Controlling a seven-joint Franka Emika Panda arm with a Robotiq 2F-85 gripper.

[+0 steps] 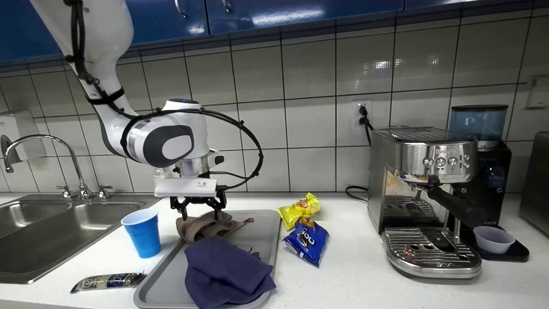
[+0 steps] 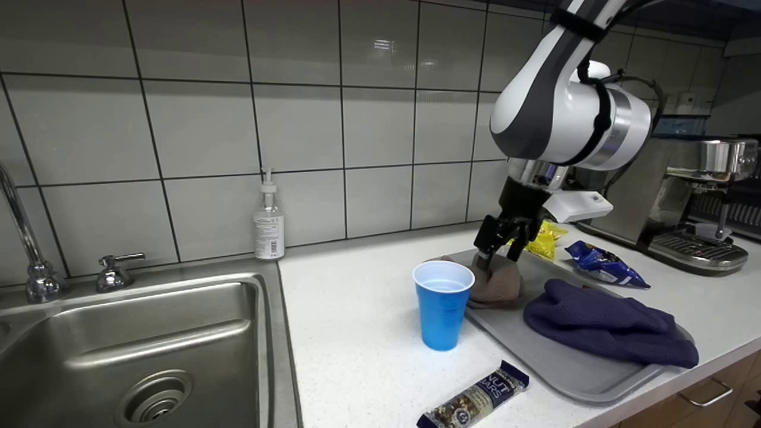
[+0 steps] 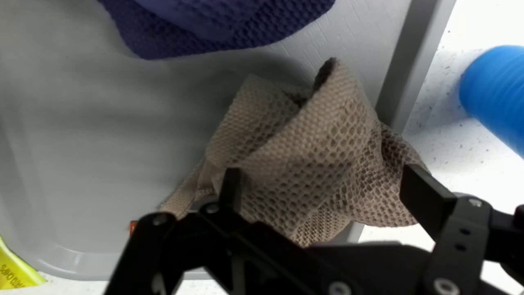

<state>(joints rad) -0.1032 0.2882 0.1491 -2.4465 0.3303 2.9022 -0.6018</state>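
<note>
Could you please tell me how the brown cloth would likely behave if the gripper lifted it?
The brown cloth would probably be floppy and sag, since it lies crumpled in loose folds. Its dimpled texture suggests it may not slip easily. Part of it lies across the edge of the gray tray, so it might brush that edge while rising.

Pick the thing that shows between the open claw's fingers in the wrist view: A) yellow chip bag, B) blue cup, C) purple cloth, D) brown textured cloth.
D, as the wrist view shows the brown textured cloth between the two spread fingers of the claw.
</note>
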